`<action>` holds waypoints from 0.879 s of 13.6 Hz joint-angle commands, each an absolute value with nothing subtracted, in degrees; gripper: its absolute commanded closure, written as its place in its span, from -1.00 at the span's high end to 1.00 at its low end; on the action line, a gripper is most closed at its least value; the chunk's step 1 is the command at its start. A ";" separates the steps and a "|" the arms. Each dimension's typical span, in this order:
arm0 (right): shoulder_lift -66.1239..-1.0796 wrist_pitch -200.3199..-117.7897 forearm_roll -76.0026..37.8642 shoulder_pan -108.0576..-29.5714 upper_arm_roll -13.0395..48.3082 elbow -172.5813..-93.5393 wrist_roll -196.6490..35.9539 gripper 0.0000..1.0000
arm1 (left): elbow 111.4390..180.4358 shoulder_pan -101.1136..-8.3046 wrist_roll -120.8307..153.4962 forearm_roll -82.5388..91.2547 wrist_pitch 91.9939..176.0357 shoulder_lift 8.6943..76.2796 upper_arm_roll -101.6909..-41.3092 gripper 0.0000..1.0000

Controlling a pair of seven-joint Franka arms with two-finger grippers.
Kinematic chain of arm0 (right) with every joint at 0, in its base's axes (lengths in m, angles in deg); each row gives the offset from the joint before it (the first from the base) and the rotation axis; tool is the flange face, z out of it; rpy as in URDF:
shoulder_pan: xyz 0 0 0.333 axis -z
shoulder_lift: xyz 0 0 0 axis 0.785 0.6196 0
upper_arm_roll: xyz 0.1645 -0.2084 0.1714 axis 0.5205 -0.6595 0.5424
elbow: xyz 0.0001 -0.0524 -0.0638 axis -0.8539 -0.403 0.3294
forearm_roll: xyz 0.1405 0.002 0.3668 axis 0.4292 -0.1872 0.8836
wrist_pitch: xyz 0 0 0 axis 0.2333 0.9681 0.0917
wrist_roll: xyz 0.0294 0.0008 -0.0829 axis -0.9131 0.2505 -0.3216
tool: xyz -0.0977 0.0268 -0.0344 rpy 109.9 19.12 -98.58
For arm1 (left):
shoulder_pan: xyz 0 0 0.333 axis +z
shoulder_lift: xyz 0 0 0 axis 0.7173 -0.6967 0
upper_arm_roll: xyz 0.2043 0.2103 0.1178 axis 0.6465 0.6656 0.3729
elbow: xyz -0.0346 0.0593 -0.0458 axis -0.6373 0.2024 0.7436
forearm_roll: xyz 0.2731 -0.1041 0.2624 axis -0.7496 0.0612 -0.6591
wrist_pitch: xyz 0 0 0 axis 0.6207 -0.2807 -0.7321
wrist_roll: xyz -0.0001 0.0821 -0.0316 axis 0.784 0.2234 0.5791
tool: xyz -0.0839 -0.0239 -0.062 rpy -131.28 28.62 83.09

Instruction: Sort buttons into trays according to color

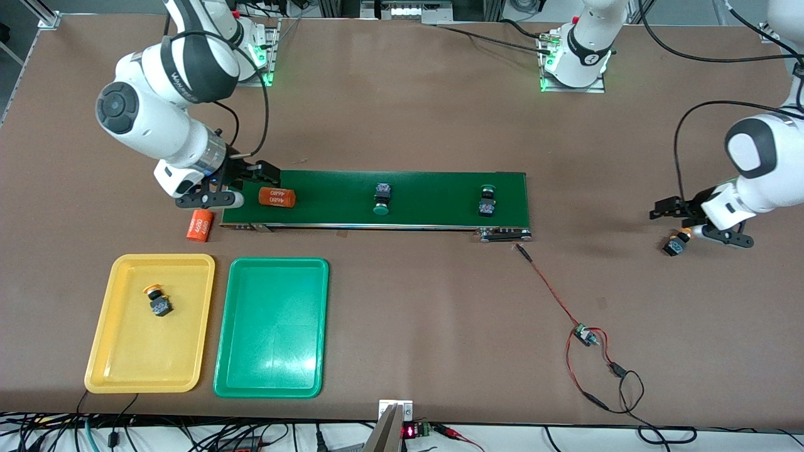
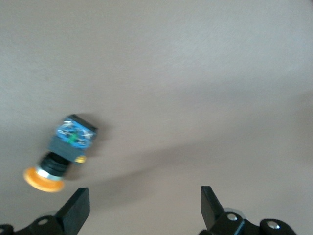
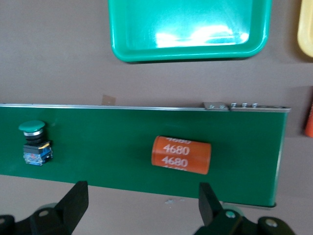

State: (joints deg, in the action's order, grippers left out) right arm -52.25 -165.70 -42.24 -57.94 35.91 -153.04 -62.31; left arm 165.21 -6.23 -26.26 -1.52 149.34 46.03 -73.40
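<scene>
the right gripper hangs over the belt end, fingers released above an orange cylinder. one orange button lies in the yellow tray; two green buttons rest on the belt. the left gripper, fingers released, hangs just above a second orange button on the bench.

Both arms were chunky white Frankas, the right arm having a black band with lettering I couldn't quite read. Black cables looped off each wrist. The bases glowed green, and the grippers were black with screw-dotted fingers.
</scene>
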 commanded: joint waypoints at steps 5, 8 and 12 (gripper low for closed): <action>-53.38 -173.95 -40.71 -57.96 43.90 -158.14 -48.87 1.00 | 155.66 -5.05 -50.90 -9.62 148.78 36.74 -74.36 1.00; -51.54 -175.79 -40.71 -60.40 44.27 -158.14 -45.10 1.00 | 152.85 -5.40 -61.20 -12.46 148.78 34.72 -74.44 1.00; -47.58 -180.01 -40.71 -61.73 44.27 -157.79 -43.76 1.00 | 151.87 -5.32 -63.67 -12.54 149.21 32.61 -74.44 1.00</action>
State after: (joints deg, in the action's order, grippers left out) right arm -49.31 -177.58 -41.65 -60.96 44.20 -157.75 -44.50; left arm 153.70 -5.48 -61.28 -11.39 149.59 34.67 -74.00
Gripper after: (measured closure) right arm 0.000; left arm 0.000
